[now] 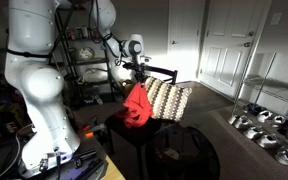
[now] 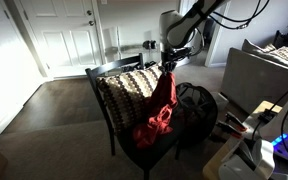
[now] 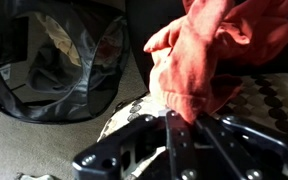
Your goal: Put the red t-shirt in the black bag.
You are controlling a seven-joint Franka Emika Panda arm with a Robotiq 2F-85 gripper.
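Note:
The red t-shirt point(image 1: 136, 106) hangs from my gripper point(image 1: 140, 76) above the black chair, and it also shows in an exterior view point(image 2: 161, 110) and in the wrist view point(image 3: 204, 55). My gripper point(image 2: 169, 62) is shut on the shirt's top; in the wrist view the fingers point(image 3: 184, 118) pinch the red cloth. The black bag point(image 2: 196, 110) stands open on the floor beside the chair. In the wrist view the black bag point(image 3: 59, 60) lies to the left of the shirt, its mouth open.
A patterned pillow point(image 2: 129, 88) leans on the black chair's point(image 2: 106, 72) seat, also in an exterior view point(image 1: 169, 100). A shelf rack point(image 1: 84, 55) stands behind. Shoes point(image 1: 259, 128) lie on the floor. White doors point(image 2: 69, 40) are at the back.

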